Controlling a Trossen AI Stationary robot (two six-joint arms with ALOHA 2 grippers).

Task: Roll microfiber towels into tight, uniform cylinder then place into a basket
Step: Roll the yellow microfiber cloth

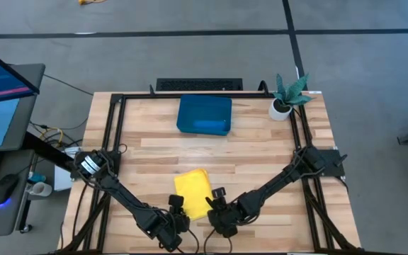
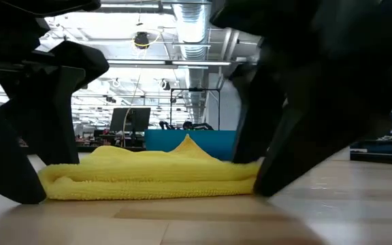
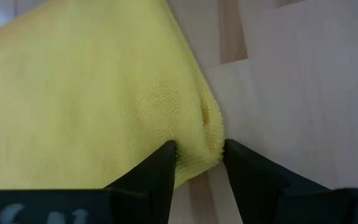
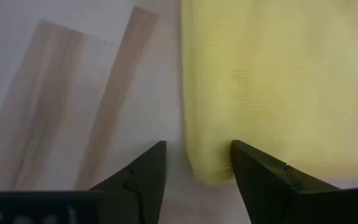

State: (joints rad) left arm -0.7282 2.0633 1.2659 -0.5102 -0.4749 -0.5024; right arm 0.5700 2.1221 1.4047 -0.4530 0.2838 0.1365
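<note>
The yellow towel (image 1: 192, 190) lies folded in several layers on the wooden table, near its front edge. My left gripper (image 1: 178, 211) is part open around the towel's near left corner (image 3: 197, 152). My right gripper (image 1: 214, 205) stands open at the near right corner (image 4: 207, 165), with one finger on each side of it and a gap showing beside the towel. In the low view the towel (image 2: 148, 178) lies flat between the two grippers. The blue basket (image 1: 204, 106) stands at the far middle, with a lighter blue roll (image 1: 207, 126) lying along its near wall. My left gripper has the yellow towel's near left corner (image 3: 205, 134) between its two fingers (image 3: 163, 163). The cloth is bunched in the gap, and the fold edge runs between the fingers. They come slanting down from the table's near left. The rest of the towel lies on the table.
A small white pot with a green plant (image 1: 285, 99) stands at the far right corner. A dark frame (image 1: 115, 134) runs along the table's edges. Bare wood lies between the towel and the basket. A monitor and a mouse stand off the table's left side.
</note>
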